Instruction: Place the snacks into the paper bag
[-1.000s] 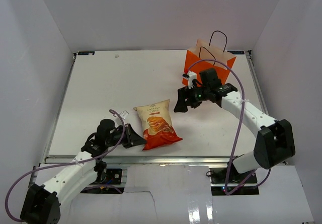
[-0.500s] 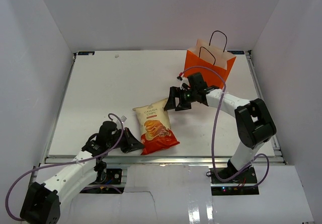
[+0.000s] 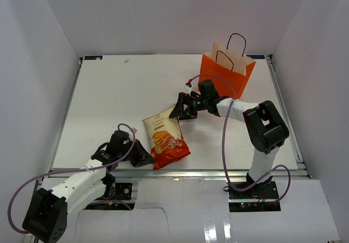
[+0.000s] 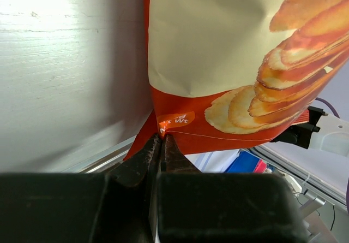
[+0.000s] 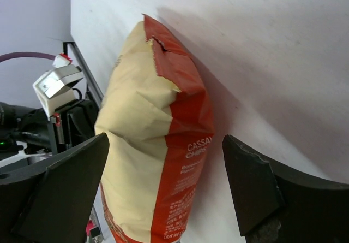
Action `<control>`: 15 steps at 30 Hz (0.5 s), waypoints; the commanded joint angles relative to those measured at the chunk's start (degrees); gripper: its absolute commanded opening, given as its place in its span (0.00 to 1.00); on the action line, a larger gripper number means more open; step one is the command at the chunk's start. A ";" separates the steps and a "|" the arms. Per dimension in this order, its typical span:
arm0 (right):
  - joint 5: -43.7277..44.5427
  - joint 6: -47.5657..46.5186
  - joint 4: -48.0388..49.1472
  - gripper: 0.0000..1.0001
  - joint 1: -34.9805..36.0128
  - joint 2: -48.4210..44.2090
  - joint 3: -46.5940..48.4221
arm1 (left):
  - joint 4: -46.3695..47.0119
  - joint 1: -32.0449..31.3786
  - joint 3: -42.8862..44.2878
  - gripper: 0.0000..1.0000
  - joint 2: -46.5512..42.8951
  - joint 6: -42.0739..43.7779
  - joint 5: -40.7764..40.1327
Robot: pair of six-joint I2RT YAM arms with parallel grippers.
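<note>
Left gripper (image 4: 162, 140): jaws together, pinching the orange bottom seam of the chip bag (image 3: 164, 138) at its near left corner. Chip bag sits on the white table (image 3: 120, 90) close to the near edge, printed face up, cream top end pointing away from the arm bases and its orange bottom end toward them. Right gripper (image 3: 179, 112): fingers spread wide, holding nothing, set at the bag's right side edge, by its top right corner; in the right wrist view the crimped top seam lies between the two fingers without touching either. Paper bag (image 3: 226, 73) stands upright at the far right of the table, mouth open, handles up, well apart from the chip bag.
</note>
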 commanded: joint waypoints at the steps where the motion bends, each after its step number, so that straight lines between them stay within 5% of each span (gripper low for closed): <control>1: -5.15 3.53 8.37 0.90 0.94 0.96 -0.49 | -2.04 -0.29 0.86 0.12 0.52 0.36 -2.56; 15: -2.17 2.30 6.19 0.91 3.14 7.29 5.92 | -1.87 -0.37 0.69 0.13 1.22 0.53 -2.47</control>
